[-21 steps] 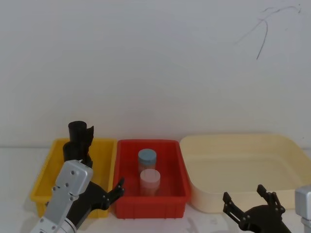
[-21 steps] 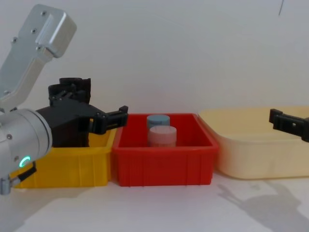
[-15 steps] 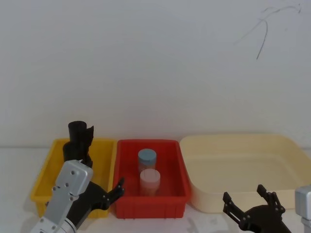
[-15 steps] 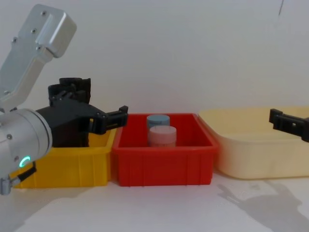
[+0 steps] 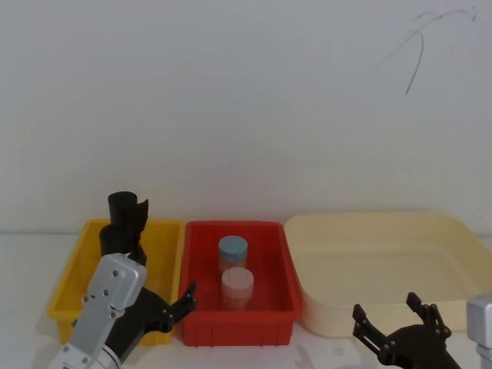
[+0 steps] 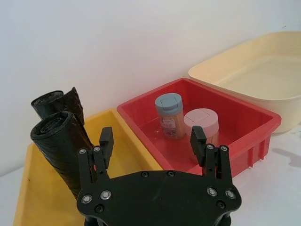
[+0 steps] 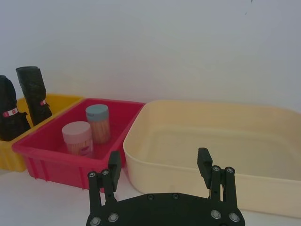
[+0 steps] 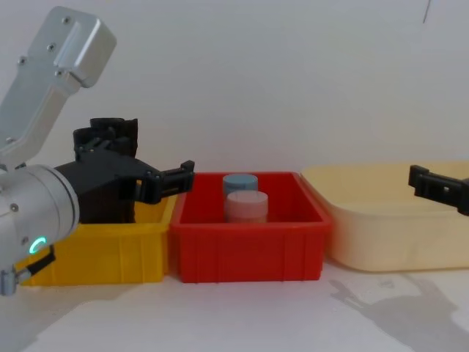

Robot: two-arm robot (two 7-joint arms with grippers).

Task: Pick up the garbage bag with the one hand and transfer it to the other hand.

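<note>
Your black left gripper [image 6: 151, 141] gapes wide, empty, near the tall black crinkled garbage bag [image 6: 59, 141]; sloppy aim grabs its ragged-topped black twin roll [image 6: 63, 101]; black right gripper [image 7: 159, 157] idles open, low right

Flat white tabletop [image 8: 242, 315], three open bins in a row directly on it, yellow rectangular plastic bin [image 8: 110, 257] at left, red rectangular plastic bin [image 8: 249, 257] pressed against its side, larger cream plastic tub [image 8: 388, 238] just beside at right.

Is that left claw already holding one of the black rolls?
No, the left gripper is open and holds nothing; both black rolls stand in the yellow bin.
</note>
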